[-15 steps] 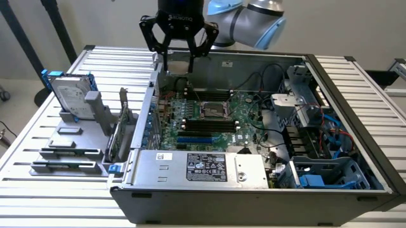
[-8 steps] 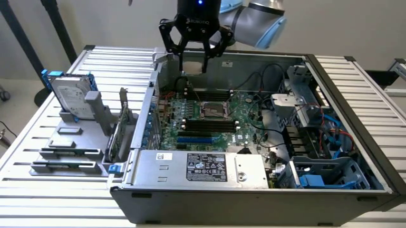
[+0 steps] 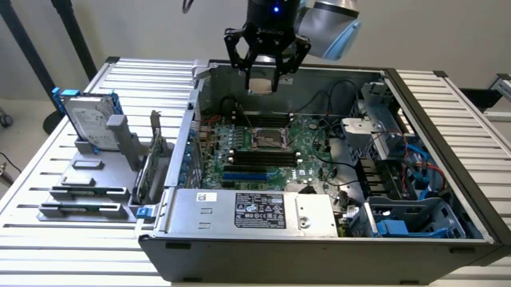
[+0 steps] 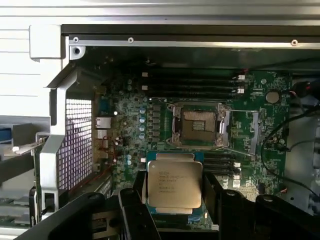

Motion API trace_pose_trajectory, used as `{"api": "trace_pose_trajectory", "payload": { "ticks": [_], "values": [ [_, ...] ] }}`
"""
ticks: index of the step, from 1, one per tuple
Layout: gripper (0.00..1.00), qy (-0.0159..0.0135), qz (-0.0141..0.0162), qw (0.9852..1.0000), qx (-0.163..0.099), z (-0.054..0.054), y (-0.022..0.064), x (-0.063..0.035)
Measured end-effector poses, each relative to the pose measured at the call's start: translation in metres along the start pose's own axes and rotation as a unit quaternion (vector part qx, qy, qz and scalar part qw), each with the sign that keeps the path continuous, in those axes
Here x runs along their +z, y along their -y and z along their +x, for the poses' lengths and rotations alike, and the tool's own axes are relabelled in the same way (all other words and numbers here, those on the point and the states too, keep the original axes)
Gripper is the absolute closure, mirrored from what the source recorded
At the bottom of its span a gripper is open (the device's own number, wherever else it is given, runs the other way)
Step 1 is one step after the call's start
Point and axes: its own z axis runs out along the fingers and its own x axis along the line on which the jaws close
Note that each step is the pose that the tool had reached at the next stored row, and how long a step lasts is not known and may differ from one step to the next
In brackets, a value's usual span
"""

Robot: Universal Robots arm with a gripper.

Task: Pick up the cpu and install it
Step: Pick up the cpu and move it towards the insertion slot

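Gripper (image 3: 262,82) jaws pinching cpu (image 4: 174,184) flat by opposite edges | empty CPU socket (image 4: 199,126) below, toward mid-case

A plain off-white wall (image 3: 143,30) runs across twelve o'clock in the exterior view. Two thin black metal stand poles (image 3: 72,30) slant before it at eleven o'clock. A silvery slatted metal table (image 3: 48,155) spreads from nine to three o'clock, with pale grey floor (image 3: 24,104) at ten o'clock. The light is soft and even.
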Motion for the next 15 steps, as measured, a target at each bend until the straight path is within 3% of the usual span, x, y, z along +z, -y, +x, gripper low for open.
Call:
{"api": "trace_pose_trajectory", "payload": {
  "ticks": [6,15],
  "values": [
    [0.45,0.0,0.0,1.0,0.0,-0.015,-0.0138,0.0102],
    [0.45,0.0,0.0,1.0,0.0,-0.023,-0.0216,0.0262]
  ]
}}
